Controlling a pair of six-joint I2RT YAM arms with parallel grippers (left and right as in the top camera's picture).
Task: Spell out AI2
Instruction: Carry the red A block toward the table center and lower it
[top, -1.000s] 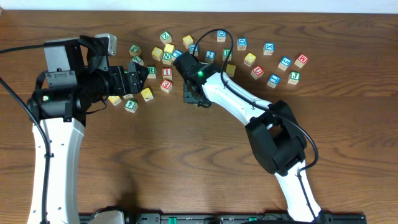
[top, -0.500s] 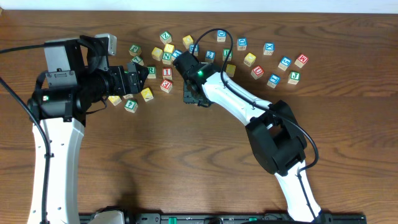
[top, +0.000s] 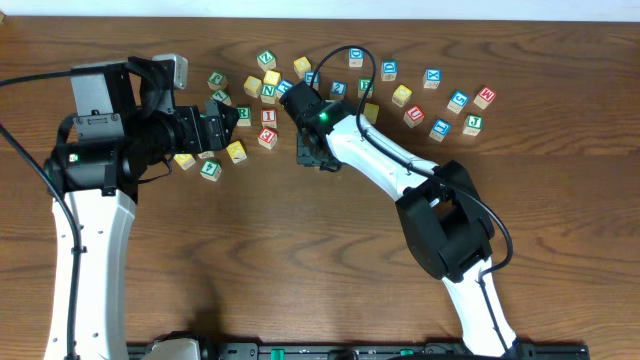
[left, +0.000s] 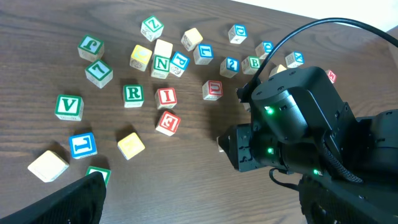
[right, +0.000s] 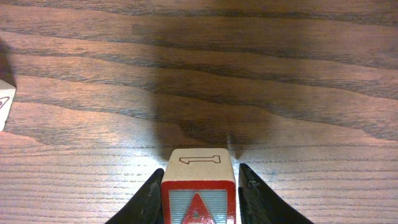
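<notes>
My right gripper (right: 199, 180) is clamped on the A (right: 199, 202), down at bare wood, I judge to start the word. The I (left: 166, 97) and 2 (left: 231, 65) lie ahead of my wide-open left gripper (top: 218, 122).

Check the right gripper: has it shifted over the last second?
No. Overhead, the right gripper, shut on the A cube, holds the same spot relative to the red I cube.

The A cube (right: 199, 193) shows the top of a red A on its front and an outlined 1 on its top face. The left wrist view reads a red I cube (left: 166, 97), a blue 2 cube (left: 231, 65), and green V cube (left: 68, 106), R cube (left: 133, 94), N cube (left: 161, 63), Z cube (left: 152, 27) and B cube (left: 252, 63).
</notes>
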